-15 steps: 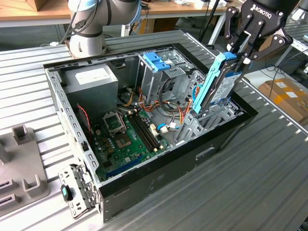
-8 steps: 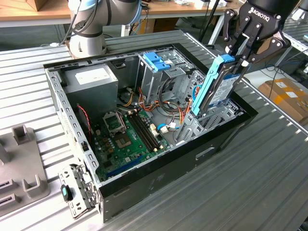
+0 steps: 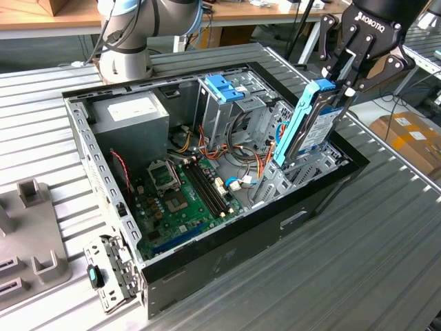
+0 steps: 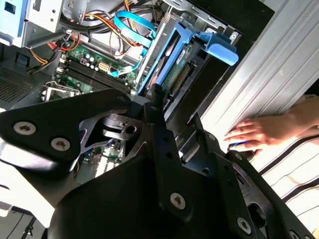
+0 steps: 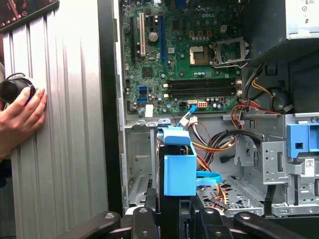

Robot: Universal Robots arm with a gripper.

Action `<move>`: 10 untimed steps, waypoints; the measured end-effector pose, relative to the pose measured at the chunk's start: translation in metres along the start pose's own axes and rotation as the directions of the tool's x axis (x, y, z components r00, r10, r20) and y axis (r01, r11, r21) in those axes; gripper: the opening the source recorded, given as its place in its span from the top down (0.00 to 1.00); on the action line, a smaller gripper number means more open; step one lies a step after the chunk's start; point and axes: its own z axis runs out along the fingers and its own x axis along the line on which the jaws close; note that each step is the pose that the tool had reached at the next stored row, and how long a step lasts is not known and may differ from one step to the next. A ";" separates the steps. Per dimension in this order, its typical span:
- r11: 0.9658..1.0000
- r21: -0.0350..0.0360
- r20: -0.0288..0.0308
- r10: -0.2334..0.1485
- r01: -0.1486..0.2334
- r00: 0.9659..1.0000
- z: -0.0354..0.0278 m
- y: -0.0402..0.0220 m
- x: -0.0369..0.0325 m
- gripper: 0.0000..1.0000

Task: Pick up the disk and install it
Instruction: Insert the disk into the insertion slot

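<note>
The disk, a flat drive in a light-blue carrier, stands on edge and tilted at the exterior view's right end of the open computer case. Its lower end reaches down into the metal drive bay there. My gripper is shut on the disk's upper end from above. In the second wrist view the disk runs away from the black fingers toward the bay. In the first wrist view the carrier's blue end sits just beyond the gripper.
Inside the case are a grey power-supply box, an upright metal cage with a blue bracket, a motherboard and loose cables. A person's hand rests on the ribbed table beside the case. A grey fixture lies at the left.
</note>
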 end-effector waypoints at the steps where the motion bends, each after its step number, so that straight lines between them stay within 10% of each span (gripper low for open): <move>1: 1.000 0.000 0.000 0.000 0.000 1.000 0.0005 0.0000 0.0000 0.65; 10: 1.000 0.000 0.000 0.000 0.000 1.000 0.0010 -0.0002 0.0000 0.65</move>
